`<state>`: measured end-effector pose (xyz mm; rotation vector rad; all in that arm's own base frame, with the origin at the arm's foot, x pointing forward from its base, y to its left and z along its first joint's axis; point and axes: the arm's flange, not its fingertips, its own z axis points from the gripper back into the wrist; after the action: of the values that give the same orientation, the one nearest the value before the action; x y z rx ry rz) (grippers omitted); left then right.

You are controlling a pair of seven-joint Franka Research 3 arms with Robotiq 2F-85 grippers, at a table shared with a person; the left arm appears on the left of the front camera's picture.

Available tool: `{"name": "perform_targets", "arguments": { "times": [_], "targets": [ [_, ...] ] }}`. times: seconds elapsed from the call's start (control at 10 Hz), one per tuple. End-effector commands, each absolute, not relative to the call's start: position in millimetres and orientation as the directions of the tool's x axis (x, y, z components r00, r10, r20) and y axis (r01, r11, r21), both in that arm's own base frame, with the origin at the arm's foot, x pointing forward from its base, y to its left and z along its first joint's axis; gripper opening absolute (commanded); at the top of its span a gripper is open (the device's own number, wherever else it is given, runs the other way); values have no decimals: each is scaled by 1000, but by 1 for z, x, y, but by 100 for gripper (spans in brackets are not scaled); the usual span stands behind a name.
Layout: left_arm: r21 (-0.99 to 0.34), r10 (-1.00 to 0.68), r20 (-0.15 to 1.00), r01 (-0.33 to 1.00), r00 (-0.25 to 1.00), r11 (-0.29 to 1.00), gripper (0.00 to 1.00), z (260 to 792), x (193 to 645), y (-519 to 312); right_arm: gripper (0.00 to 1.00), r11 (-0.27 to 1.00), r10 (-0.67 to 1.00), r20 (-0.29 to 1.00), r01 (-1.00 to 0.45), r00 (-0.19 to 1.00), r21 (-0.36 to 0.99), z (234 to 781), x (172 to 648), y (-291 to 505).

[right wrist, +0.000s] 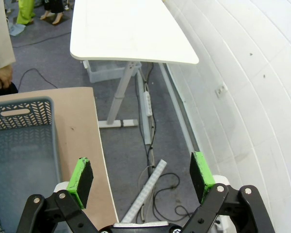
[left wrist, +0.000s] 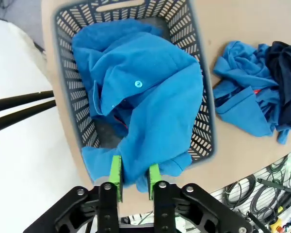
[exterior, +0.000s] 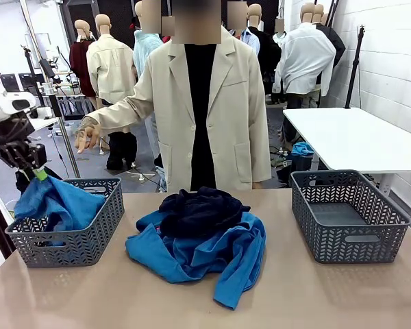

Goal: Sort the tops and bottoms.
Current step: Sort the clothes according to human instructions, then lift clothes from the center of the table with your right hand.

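well, the left pincer (left wrist: pixel 135 165) hangs over the near corner of the left grey basket (exterior: pixel 68 243), its green pads a little apart with a fold of a bright blue top (left wrist: pixel 150 97) between them; whether they pinch the cloth or only flank it cannot be told. that top is heaped in the basket, and one edge spills over the rim right under the pincer. the right pincer (right wrist: pixel 140 165) is spread wide and holds nothing, out past the desk's (exterior: pixel 294 295) right edge, above the floor.

mid-desk, between the baskets, lies a pile: more blue tops (exterior: pixel 212 253) spread loosely, with the dark navy bottoms (exterior: pixel 202 209) bunched on top toward the far side. the right grey basket (exterior: pixel 349 236) has nothing in it. a person in a cream jacket (exterior: pixel 205 116) stands at the far edge behind the pile, one hand (exterior: pixel 88 133) held out above and beyond the left basket.

bare desk shows in front of the pile and between it and each basket. a white desk (exterior: pixel 356 137) and a white block wall (right wrist: pixel 242 73) close in the right side.
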<state>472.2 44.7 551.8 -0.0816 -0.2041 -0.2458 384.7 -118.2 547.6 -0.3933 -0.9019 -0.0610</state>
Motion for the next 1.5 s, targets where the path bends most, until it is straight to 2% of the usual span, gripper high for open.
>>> {"name": "perform_targets", "arguments": {
  "times": [0.0,0.1,0.2,0.5,0.6,1.4],
  "targets": [
    [-73,-314,193,332,930,940,91,577,463,44,100,923,128,766,207,630,-325,546,385,-116],
    [-72,-315,186,332,931,940,100,589,460,47,100,923,128,766,207,630,-325,546,385,-116],
    [-45,-314,208,329,926,943,100,604,455,51,100,923,128,766,207,630,-325,546,385,-116],
    [-79,-298,317,338,900,938,100,650,424,56,100,923,128,766,207,630,-325,546,385,-116],
    [-49,-292,244,312,925,949,100,628,443,48,100,923,128,766,207,630,-325,546,385,-116],
    [-49,-292,244,312,925,949,100,628,443,48,100,923,128,766,207,630,-325,546,385,-116]
  ]
}}
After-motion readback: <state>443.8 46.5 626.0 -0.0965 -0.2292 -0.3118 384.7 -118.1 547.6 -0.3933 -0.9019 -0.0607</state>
